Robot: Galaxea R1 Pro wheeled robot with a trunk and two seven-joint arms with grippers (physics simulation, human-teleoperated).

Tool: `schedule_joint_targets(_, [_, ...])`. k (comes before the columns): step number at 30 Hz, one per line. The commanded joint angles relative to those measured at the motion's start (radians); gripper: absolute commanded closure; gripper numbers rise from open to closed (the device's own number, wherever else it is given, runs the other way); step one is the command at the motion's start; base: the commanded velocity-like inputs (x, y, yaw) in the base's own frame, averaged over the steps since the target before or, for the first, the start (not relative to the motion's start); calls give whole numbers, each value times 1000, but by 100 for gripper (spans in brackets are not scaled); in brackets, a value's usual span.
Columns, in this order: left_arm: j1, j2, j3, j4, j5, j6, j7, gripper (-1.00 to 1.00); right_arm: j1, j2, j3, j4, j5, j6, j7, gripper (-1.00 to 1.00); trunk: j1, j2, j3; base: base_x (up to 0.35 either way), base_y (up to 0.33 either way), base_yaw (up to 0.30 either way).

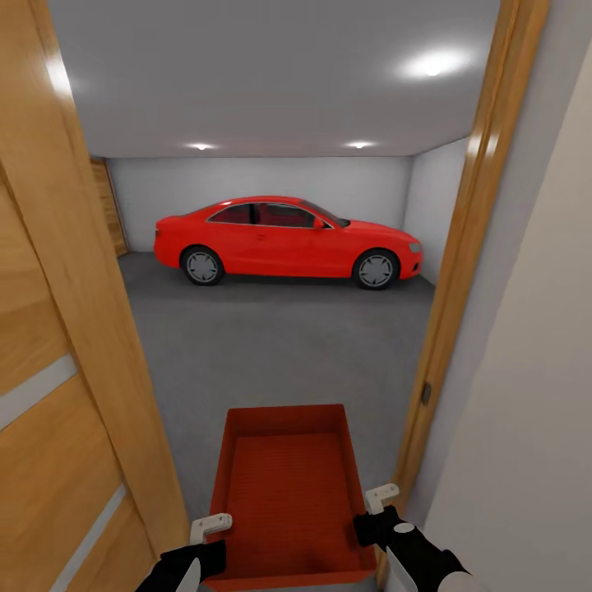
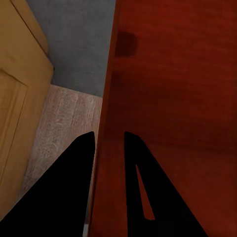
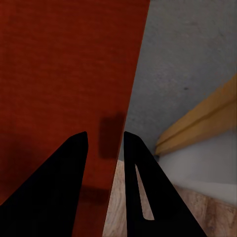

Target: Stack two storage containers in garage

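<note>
Carrying one bin (image 1: 289, 485) through the doorway (image 1: 460, 271) — both grippers (image 1: 215, 526) (image 1: 380, 503) pinch its side walls — next, roll onto the garage floor (image 1: 279, 337) and lower it.

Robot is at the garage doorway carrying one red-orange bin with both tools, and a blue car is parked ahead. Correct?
Not quite: the car is red, as the head view shows. The rest holds: left tool and right tool each grip a wall of the bin.

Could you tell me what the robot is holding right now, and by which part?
One red bin: left pincer clamps its left side wall, right pincer its right.
</note>
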Motion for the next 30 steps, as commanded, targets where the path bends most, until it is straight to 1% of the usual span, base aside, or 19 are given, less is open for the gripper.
schedule_joint_targets(1, [1, -1, 3, 1, -15, 8, 12, 100, 0, 36, 2, -5, -1, -8, 33, 100, 0, -1, 0, 0, 45, 0])
schedule_joint_targets(15, [1, -1, 3, 1, -15, 8, 12, 100, 0, 36, 2, -5, -1, -7, 34, 100, 0, -1, 0, 0, 8, 0])
schedule_joint_targets(22, [1, -1, 3, 1, -15, 8, 12, 100, 0, 36, 2, -5, -1, -7, 34, 100, 0, -1, 0, 0, 204, 0])
schedule_joint_targets(30, [1, -1, 3, 1, -15, 8, 12, 100, 0, 36, 2, -5, -1, -8, 34, 100, 0, -1, 0, 0, 35, 0])
